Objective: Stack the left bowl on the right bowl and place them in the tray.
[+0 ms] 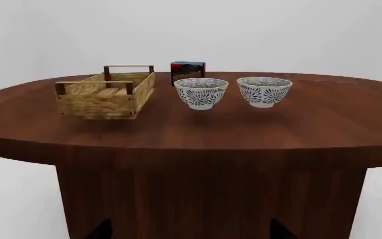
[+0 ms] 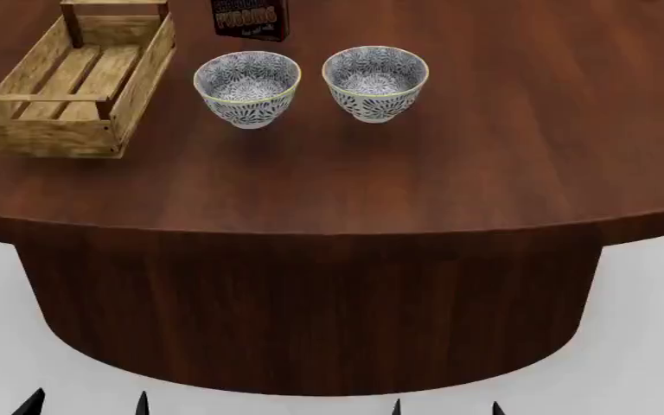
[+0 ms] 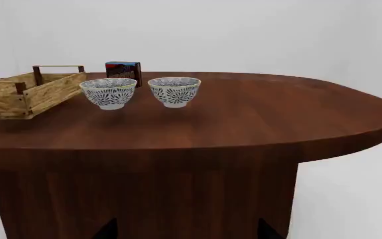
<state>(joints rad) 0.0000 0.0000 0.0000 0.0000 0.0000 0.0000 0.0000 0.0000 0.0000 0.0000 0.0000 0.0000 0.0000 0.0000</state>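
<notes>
Two blue-and-white patterned bowls stand side by side on the dark wood table (image 2: 448, 173). The left bowl (image 2: 246, 86) (image 1: 201, 92) (image 3: 108, 92) and the right bowl (image 2: 375, 81) (image 1: 264, 90) (image 3: 173, 90) are upright and empty. The light-wood tray (image 2: 73, 82) (image 1: 108, 92) (image 3: 22, 94) stands left of them, empty. My left gripper (image 2: 87, 405) (image 1: 189, 231) and right gripper (image 2: 445, 406) (image 3: 184, 230) are open and empty, low in front of the table, well short of the bowls. Only their fingertips show.
A dark chocolate pudding box (image 2: 249, 17) (image 1: 187, 71) (image 3: 123, 69) stands behind the left bowl, next to the tray's far end. The table's rounded front edge and broad pedestal (image 2: 309, 303) lie between my grippers and the objects.
</notes>
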